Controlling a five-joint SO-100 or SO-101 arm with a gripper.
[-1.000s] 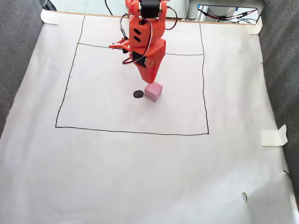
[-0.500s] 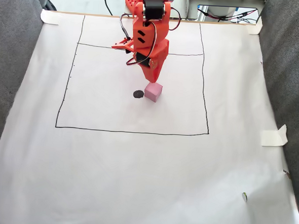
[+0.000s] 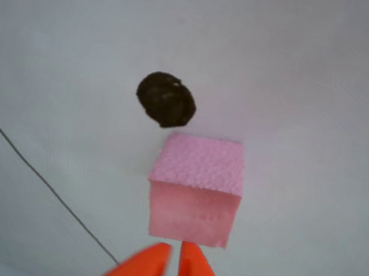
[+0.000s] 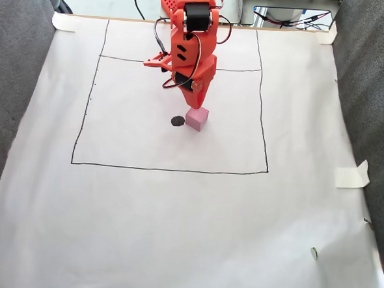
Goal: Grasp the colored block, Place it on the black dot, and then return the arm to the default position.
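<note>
Pink foam, the colored block (image 3: 195, 188) sits on the paper (image 4: 173, 234) just beside the black dot (image 3: 166, 99); my gripper (image 3: 174, 254) hangs just short of it, fingertips nearly together, empty.

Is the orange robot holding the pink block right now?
No, nothing is held. The gripper has its fingertips nearly together just short of the pink block, which sits on the paper beside the black dot.
</note>
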